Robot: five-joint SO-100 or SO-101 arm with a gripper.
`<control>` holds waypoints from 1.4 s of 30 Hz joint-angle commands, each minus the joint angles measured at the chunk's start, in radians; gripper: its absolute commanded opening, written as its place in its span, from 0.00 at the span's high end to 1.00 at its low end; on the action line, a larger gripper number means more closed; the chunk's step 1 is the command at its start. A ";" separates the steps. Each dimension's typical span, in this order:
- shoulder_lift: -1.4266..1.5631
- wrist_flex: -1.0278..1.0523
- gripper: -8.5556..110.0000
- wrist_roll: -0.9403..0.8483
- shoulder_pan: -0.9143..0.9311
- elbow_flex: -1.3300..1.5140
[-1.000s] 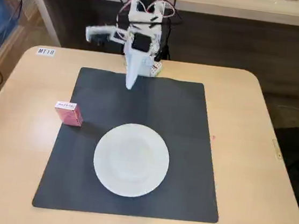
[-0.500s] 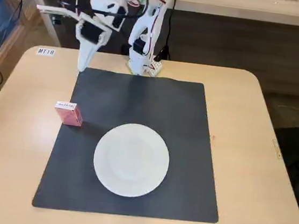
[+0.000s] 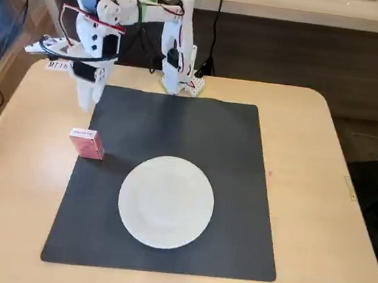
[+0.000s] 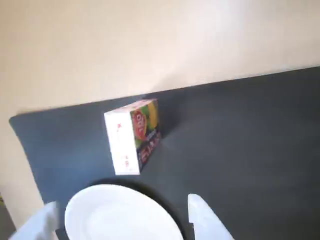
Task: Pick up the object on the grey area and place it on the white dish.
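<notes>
The small pink box (image 3: 87, 143) stands on the left edge of the dark grey mat (image 3: 210, 137), with its pale labelled top up. The round white dish (image 3: 166, 202) lies in the mat's front half, to the right of the box and apart from it. My gripper (image 3: 88, 100) hangs above the mat's back left corner, behind the box, empty. In the wrist view the box (image 4: 132, 136) sits on the mat (image 4: 240, 130) beyond the dish (image 4: 100, 220). My gripper (image 4: 121, 202) shows two white fingers (image 4: 205, 220) spread wide apart at the bottom edge.
The mat lies on a light wooden table (image 3: 319, 197). The arm's base (image 3: 175, 78) stands at the table's back edge behind the mat, with cables trailing to it. A small white label (image 3: 57, 65) lies at the back left. A shelf runs behind the table.
</notes>
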 commanded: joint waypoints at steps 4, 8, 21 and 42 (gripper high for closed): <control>-0.041 0.005 0.53 -0.014 0.009 -0.077; -0.098 0.005 0.51 -0.026 0.002 -0.115; -0.314 0.005 0.50 -0.018 -0.006 -0.272; -0.669 0.006 0.93 0.100 -0.051 -0.546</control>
